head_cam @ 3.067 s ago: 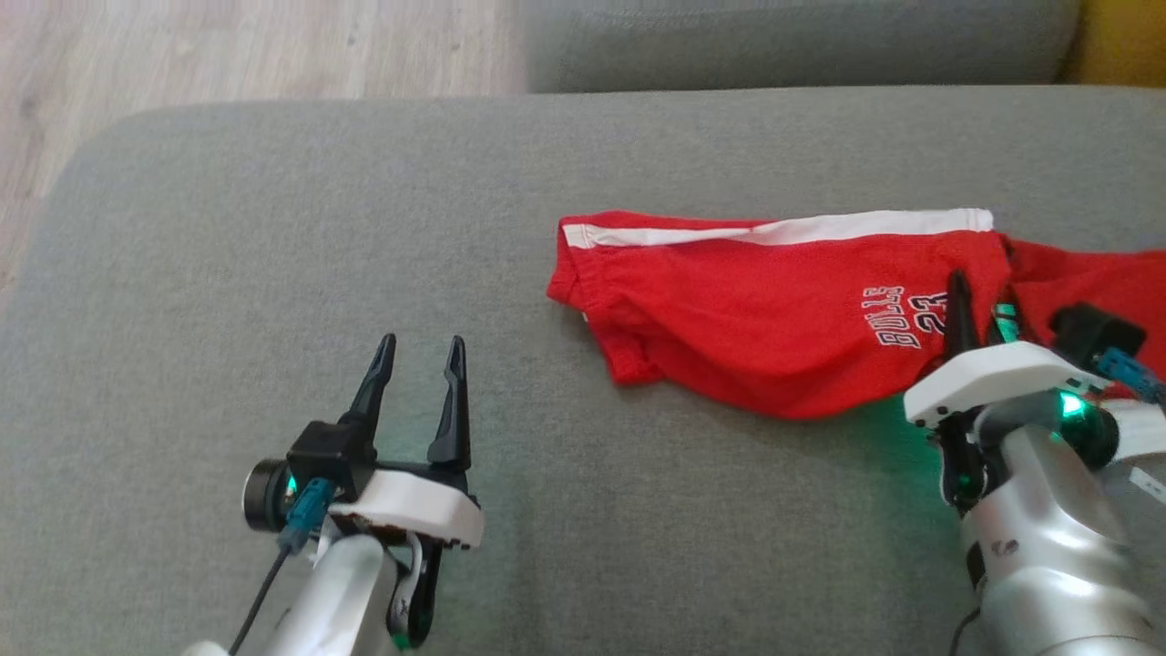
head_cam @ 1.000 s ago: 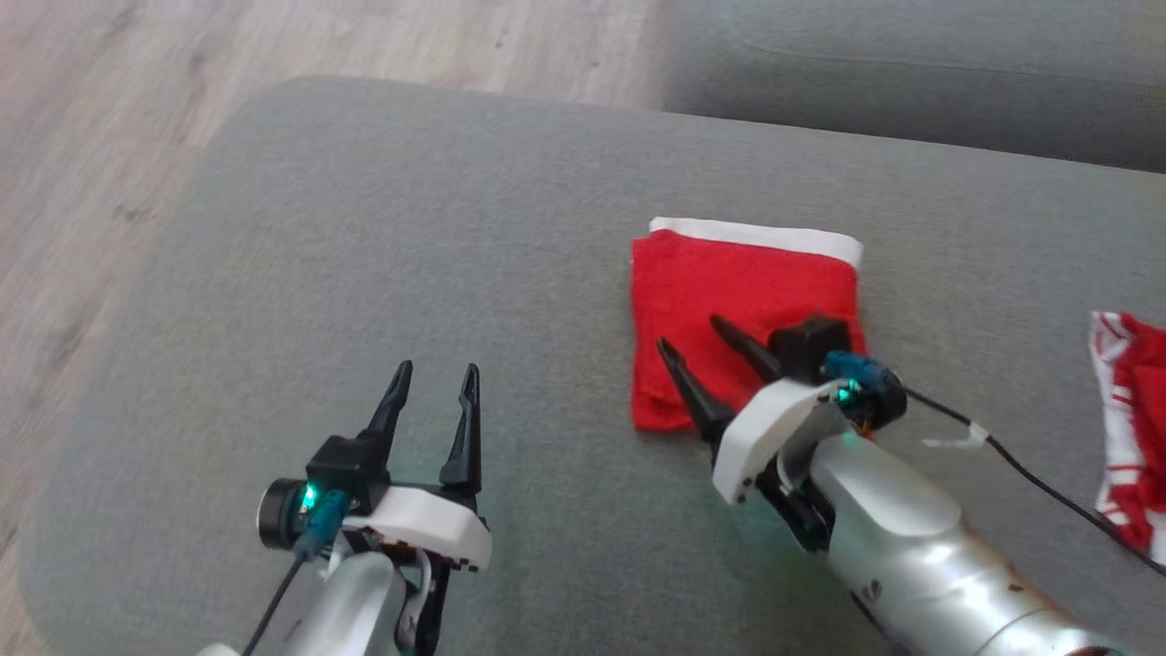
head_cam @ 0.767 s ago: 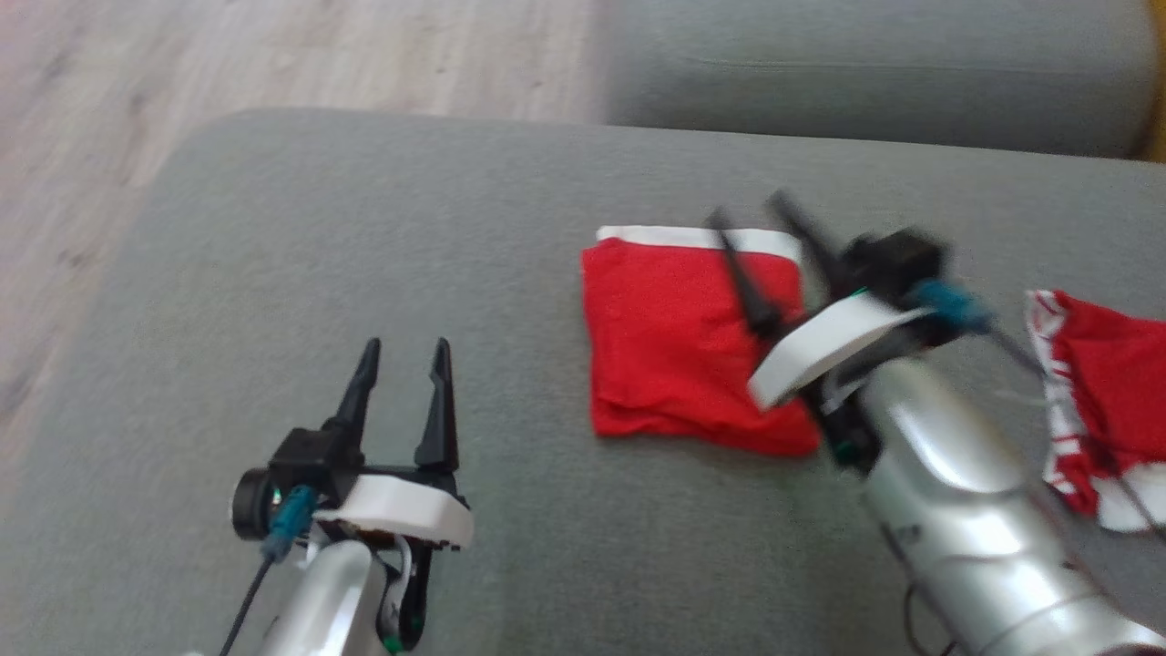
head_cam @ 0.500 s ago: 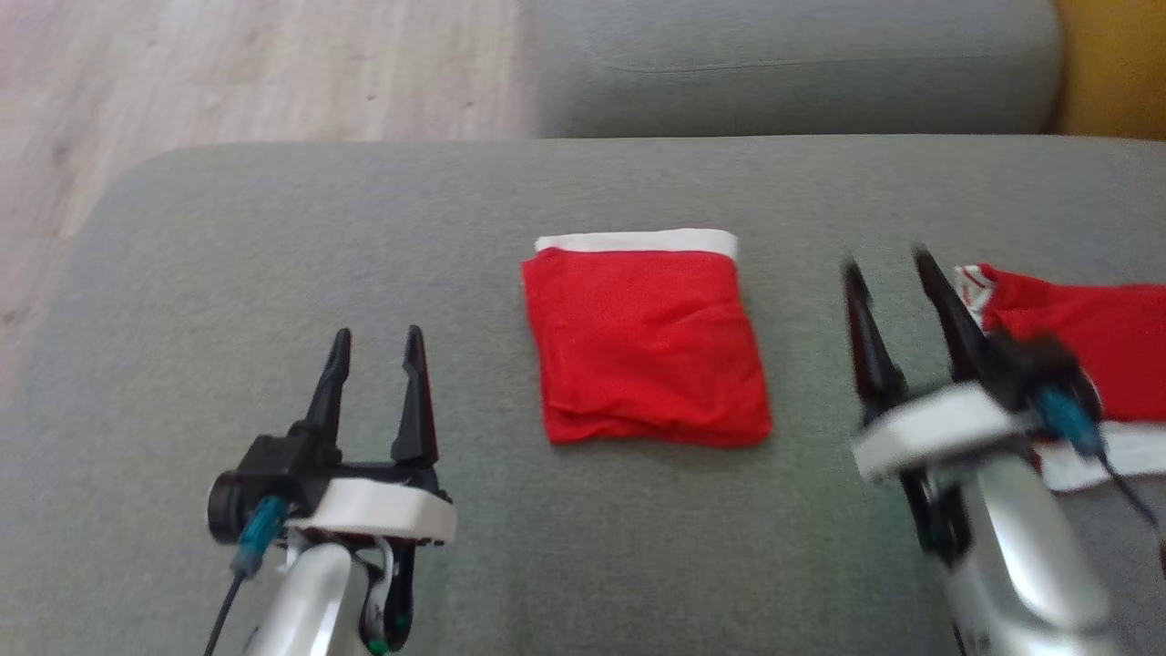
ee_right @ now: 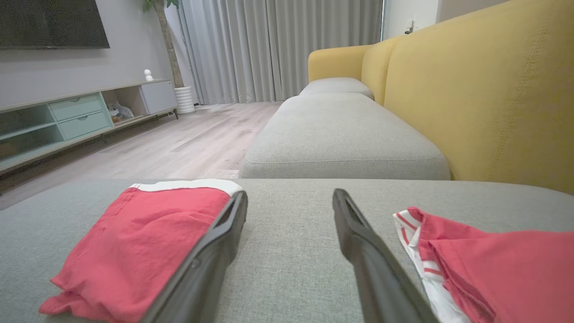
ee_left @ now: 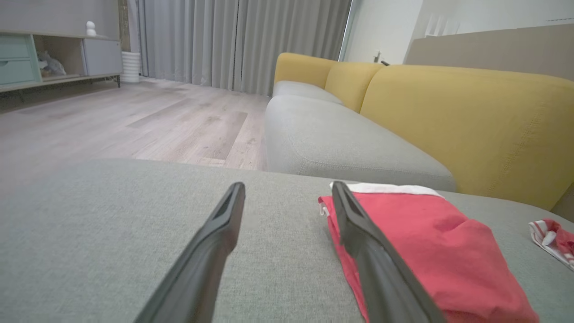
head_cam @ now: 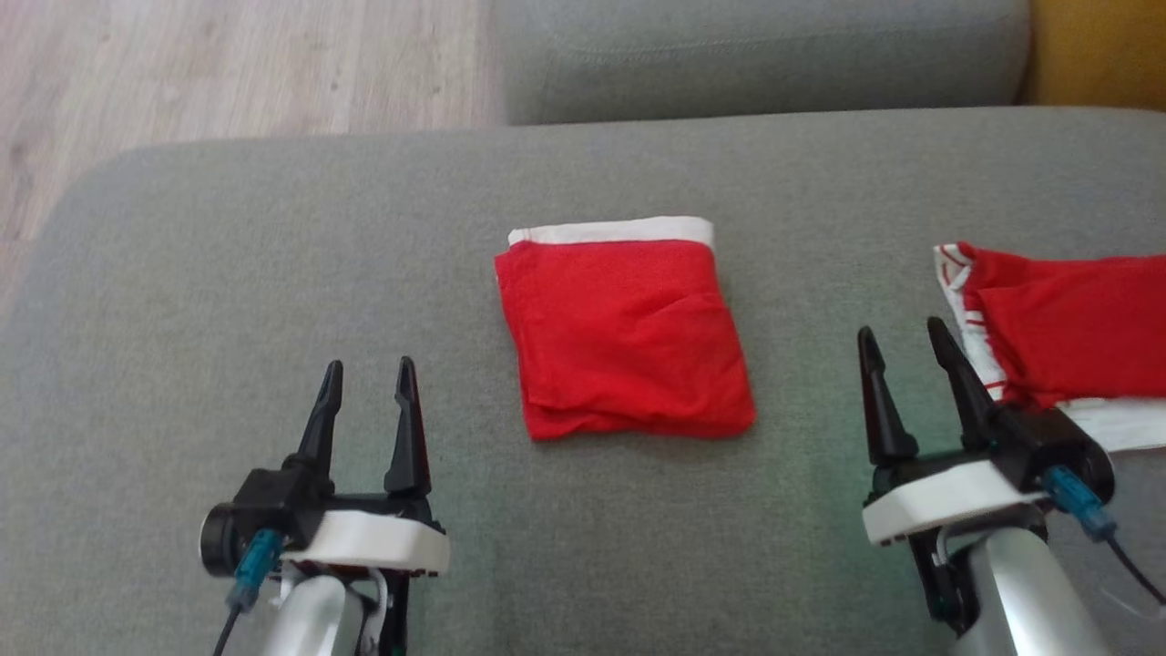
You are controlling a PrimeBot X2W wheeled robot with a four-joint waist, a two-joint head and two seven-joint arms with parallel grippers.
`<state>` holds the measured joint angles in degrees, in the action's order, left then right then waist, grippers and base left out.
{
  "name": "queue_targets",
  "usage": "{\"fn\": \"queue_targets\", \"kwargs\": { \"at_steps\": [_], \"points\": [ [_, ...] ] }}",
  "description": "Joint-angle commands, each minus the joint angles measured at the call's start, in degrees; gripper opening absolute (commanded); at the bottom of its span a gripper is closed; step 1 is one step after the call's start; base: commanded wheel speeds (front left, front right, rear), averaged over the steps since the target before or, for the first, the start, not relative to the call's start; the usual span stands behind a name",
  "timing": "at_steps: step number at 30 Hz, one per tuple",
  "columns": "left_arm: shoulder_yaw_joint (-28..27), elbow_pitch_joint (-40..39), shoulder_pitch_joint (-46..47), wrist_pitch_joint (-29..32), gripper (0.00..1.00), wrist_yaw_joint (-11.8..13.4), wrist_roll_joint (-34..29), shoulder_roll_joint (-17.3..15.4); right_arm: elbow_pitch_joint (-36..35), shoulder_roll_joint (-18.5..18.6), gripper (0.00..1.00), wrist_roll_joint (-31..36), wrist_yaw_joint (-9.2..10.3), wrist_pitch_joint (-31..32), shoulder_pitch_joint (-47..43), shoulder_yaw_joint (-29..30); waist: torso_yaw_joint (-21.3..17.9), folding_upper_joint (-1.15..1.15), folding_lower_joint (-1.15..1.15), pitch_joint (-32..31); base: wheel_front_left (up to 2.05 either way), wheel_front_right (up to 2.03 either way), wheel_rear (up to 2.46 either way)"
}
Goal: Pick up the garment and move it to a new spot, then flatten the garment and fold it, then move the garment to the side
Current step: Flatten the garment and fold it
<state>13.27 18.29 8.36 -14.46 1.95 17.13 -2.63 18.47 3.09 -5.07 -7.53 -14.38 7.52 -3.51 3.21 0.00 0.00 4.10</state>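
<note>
This is a home living room: a long sofa (ee_right: 345,148) with grey seat cushions and mustard-yellow backrests (ee_right: 484,98) stands on a pale wood-plank floor (ee_right: 179,143). Floor-length grey curtains (ee_right: 278,49) hang along the far side, and a dark flat television (ee_right: 49,22) is mounted above a low media cabinet (ee_right: 80,112) with pale green drawers and open shelves. A white ribbed pot (ee_right: 184,99) holding a plant stands beside the curtains.
</note>
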Motion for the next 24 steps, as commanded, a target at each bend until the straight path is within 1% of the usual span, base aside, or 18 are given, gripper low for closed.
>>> {"fn": "queue_targets", "kwargs": {
  "at_steps": [1, 2, 6, 10, 17, 20, 23, 24],
  "points": [
    [-1.18, -1.78, 2.85, -0.54, 1.0, -0.14, 0.09, -0.26, -1.83, -0.2, 0.2, -0.3, 0.04, -0.62, 2.98, -1.63, 0.82, 0.0, 0.0, 1.17, 0.0, 0.0, 0.0],
    [-0.89, -1.69, 3.24, -0.54, 1.0, -0.21, 0.13, -0.26, -1.53, -0.2, 0.0, 0.14, 0.04, -0.62, 3.82, -1.95, 1.22, 0.0, 0.0, 1.76, 0.0, 0.0, 0.0],
    [0.44, -1.87, 4.8, -0.54, 1.0, -0.3, 0.49, -0.26, 0.8, -0.2, 0.0, 1.96, 0.04, -0.54, 8.58, -3.74, 3.51, 0.0, 0.0, 4.28, 0.0, 0.0, 0.0],
    [1.85, -1.96, 6.16, -0.54, 1.0, -0.15, 1.04, -0.25, 5.71, -0.21, 0.0, 2.77, 0.04, 1.29, 14.56, -4.91, 6.13, 0.0, 0.0, 6.67, 0.0, 0.0, 0.0],
    [3.24, -1.61, 8.12, -0.54, 1.0, 0.27, 1.88, -0.25, 18.13, -0.21, 0.0, 0.96, 0.04, 2.52, 23.81, -8.9, 9.26, 0.0, 0.0, 9.94, 0.0, 0.0, 0.0],
    [3.88, -1.42, 8.66, -0.54, 1.0, 0.32, 2.15, -0.25, 24.33, -0.21, 0.0, 0.7, 0.04, 2.86, 25.92, -10.95, 10.01, 0.0, 0.0, 10.68, 0.0, 0.0, 0.0],
    [4.15, -1.51, 9.1, -0.54, 1.0, 0.45, 2.42, -0.25, 30.21, -0.21, 0.0, 1.18, 0.04, 2.95, 27.49, -11.79, 10.49, 0.0, 0.0, 11.19, 0.0, 0.0, 0.0],
    [4.15, -1.51, 9.1, -0.54, 1.0, 0.45, 2.42, -0.25, 30.21, -0.21, 0.0, 1.18, 0.04, 2.95, 27.49, -11.79, 10.49, 0.0, 0.0, 11.19, 0.0, 0.0, 0.0]
  ]
}}
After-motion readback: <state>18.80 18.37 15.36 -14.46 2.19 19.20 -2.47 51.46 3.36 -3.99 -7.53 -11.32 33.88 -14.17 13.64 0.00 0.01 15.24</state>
